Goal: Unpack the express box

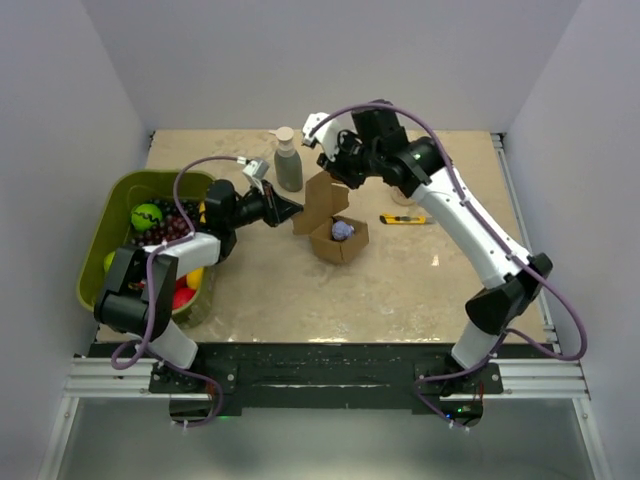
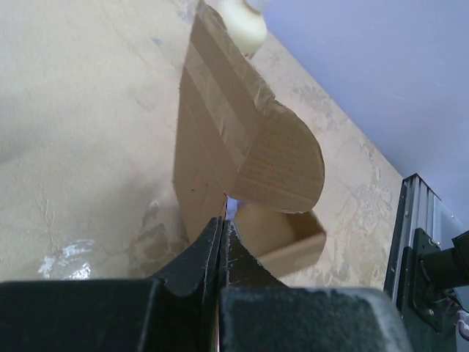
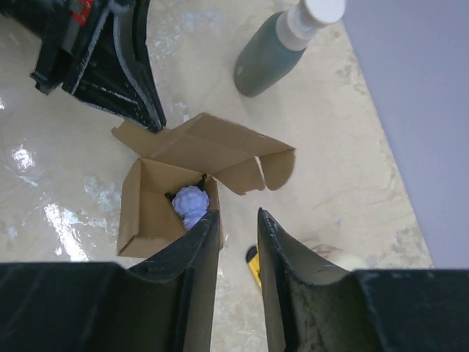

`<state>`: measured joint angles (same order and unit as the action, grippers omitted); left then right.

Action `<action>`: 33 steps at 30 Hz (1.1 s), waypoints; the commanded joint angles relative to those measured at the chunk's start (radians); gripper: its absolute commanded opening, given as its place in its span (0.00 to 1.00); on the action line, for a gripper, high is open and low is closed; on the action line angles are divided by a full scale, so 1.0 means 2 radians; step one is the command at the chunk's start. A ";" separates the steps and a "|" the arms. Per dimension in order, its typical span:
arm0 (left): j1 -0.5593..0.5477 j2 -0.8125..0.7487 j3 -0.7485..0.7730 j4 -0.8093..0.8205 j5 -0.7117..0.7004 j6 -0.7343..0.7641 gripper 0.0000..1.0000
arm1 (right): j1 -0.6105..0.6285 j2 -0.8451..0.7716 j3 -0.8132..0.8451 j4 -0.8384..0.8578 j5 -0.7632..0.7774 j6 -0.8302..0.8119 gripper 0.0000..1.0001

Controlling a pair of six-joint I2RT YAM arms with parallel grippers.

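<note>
From my remote station: the express box [image 1: 338, 238] sits near the middle of the worktop [image 1: 400, 285] with its flaps open. The tall lid flap stands up on the side nearest the left arm. A small, bumpy lavender object [image 3: 190, 204] lies inside the box against one wall.

The left hand [image 2: 221, 220] reaches in low from the left with its fingers pressed together. Its tips are right at the edge of a raised flap, and I cannot tell whether any cardboard is caught between them.

The right hand [image 3: 239, 220] hangs above the box, pointing down. Its jaws stand a little apart with only air between them, and it touches nothing.

Behind the box stands a grey-green bottle [image 1: 288, 160] with a pale cap. A yellow utility knife [image 1: 404, 218] lies flat just to the box's right. At the worktop's left edge, beside the left arm, a green bin [image 1: 105, 225] holds a green ball [image 1: 147, 214] among other coloured items.
</note>
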<state>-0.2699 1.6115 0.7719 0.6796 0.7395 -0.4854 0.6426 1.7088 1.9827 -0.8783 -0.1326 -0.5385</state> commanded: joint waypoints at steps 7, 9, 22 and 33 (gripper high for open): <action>0.002 -0.039 -0.009 0.051 0.002 -0.040 0.00 | 0.000 0.097 -0.039 0.001 -0.007 0.008 0.13; 0.005 -0.040 -0.013 0.044 -0.005 -0.047 0.00 | 0.001 0.089 -0.053 0.001 -0.023 0.008 0.12; 0.015 -0.034 -0.029 0.045 -0.012 -0.060 0.00 | 0.000 0.062 -0.184 0.032 -0.037 0.028 0.36; 0.017 -0.028 -0.038 0.048 -0.012 -0.069 0.00 | 0.000 0.122 -0.176 0.047 -0.023 0.038 0.42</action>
<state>-0.2451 1.5703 0.7155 0.7383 0.7136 -0.5991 0.6449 1.9419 1.6146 -0.8215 -0.1917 -0.4866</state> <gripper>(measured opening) 0.015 0.384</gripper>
